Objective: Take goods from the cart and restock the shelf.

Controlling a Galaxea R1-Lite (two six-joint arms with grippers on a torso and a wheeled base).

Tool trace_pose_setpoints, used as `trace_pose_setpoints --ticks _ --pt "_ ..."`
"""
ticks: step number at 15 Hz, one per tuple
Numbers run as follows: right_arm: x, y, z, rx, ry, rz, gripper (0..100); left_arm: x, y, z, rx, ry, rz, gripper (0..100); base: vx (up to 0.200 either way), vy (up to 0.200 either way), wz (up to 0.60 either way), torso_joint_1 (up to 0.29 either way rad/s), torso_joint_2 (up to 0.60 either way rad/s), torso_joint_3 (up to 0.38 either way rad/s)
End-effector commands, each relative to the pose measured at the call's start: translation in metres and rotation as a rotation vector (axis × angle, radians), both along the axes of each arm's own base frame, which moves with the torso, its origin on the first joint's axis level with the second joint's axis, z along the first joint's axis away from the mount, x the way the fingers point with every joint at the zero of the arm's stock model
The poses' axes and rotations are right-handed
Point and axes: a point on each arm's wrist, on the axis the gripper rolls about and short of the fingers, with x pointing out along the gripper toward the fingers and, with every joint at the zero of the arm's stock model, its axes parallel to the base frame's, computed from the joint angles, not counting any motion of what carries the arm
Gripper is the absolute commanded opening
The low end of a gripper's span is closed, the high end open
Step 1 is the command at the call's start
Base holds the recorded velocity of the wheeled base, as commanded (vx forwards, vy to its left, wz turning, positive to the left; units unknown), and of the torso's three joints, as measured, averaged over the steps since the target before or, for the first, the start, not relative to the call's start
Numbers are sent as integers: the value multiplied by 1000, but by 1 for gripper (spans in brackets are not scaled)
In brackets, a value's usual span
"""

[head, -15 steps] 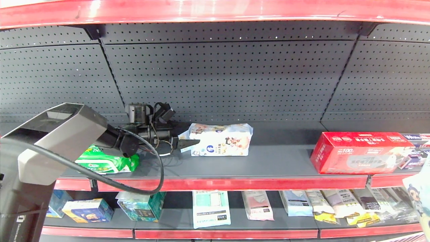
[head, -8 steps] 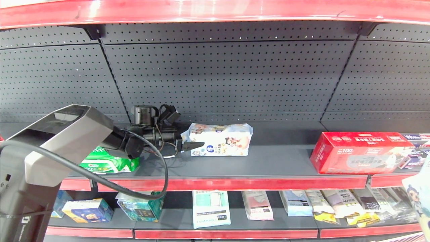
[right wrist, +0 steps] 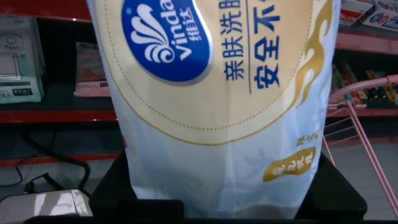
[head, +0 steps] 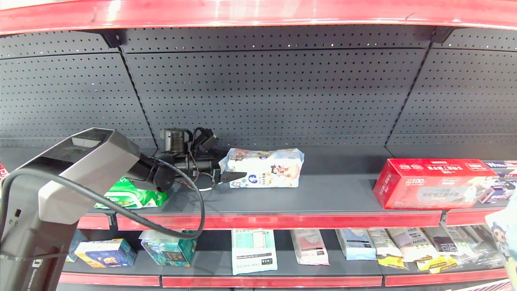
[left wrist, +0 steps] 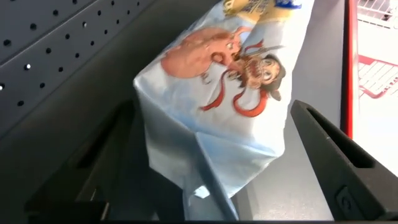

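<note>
A white tissue pack with cartoon print [head: 264,167] lies flat on the dark middle shelf [head: 331,190]. My left gripper [head: 234,174] is at the pack's left end and is open. In the left wrist view its two fingers [left wrist: 336,155] stand wide apart on either side of the pack's end [left wrist: 224,93], with gaps between them and the pack. My right gripper [right wrist: 217,202] is shut on a second white pack with a blue logo [right wrist: 217,93]. That pack's corner [head: 503,238] pokes in at the lower right of the head view.
On the same shelf, a green wipes pack [head: 129,196] lies under my left arm and a red box [head: 432,184] sits at the right. The shelf below holds several boxes and flat packets [head: 254,250]. A pink cart frame [right wrist: 367,124] stands beside the right gripper.
My left arm has pushed a little to the right, bringing its gripper closer around the end of the cartoon pack. The pack has not moved.
</note>
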Motion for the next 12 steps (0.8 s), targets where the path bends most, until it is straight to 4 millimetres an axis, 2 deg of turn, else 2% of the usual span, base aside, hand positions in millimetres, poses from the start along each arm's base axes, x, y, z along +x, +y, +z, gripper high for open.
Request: trace_pose_setpoints --ticks 1,12 --pt "0 0 0 -1 0 0 0 2 -3 -1 -1 -6 -6 100 0 0 0 0 0 0" --pt "-6 0 -5 0 8 0 0 7 -11 -4 -2 -29 -15 100 0 0 0 0 0 0"
